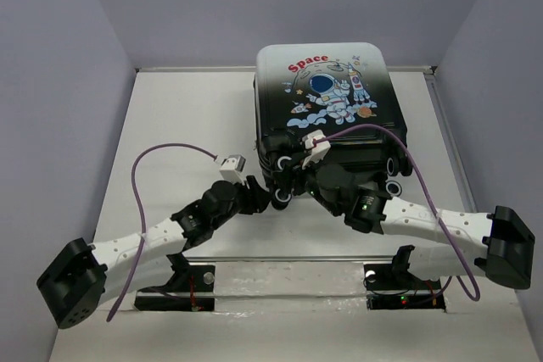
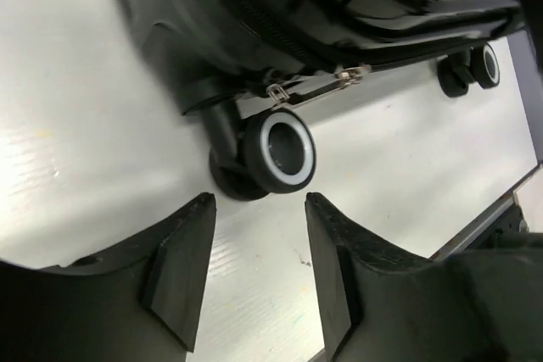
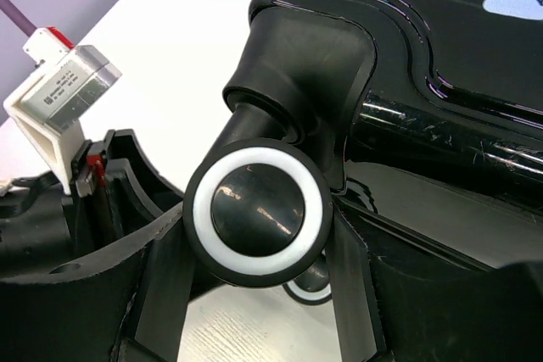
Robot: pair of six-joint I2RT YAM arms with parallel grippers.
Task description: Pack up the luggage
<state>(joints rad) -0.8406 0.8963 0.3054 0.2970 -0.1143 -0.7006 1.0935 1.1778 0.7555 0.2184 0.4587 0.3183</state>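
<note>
Top view: luggage [image 1: 331, 99] in upper centre, lying flat on matte white table [image 1: 187, 125]. Glossy hard shell, rounded corners, white fading to black, astronaut print. Left gripper [image 1: 261, 193] and right gripper [image 1: 294, 179] both at its lower-left corner.

Left wrist view: matte black wedge fingers [image 2: 182, 252] parted, nothing between. Caster wheel [image 2: 280, 152], black with pale ring, mid-frame just past fingertips. Metal zip pulls [image 2: 318, 82] above it.

Right wrist view: fingers clamped either side of white-ringed wheel [image 3: 257, 209], mid-frame. Glossy black shell at upper right.
</note>
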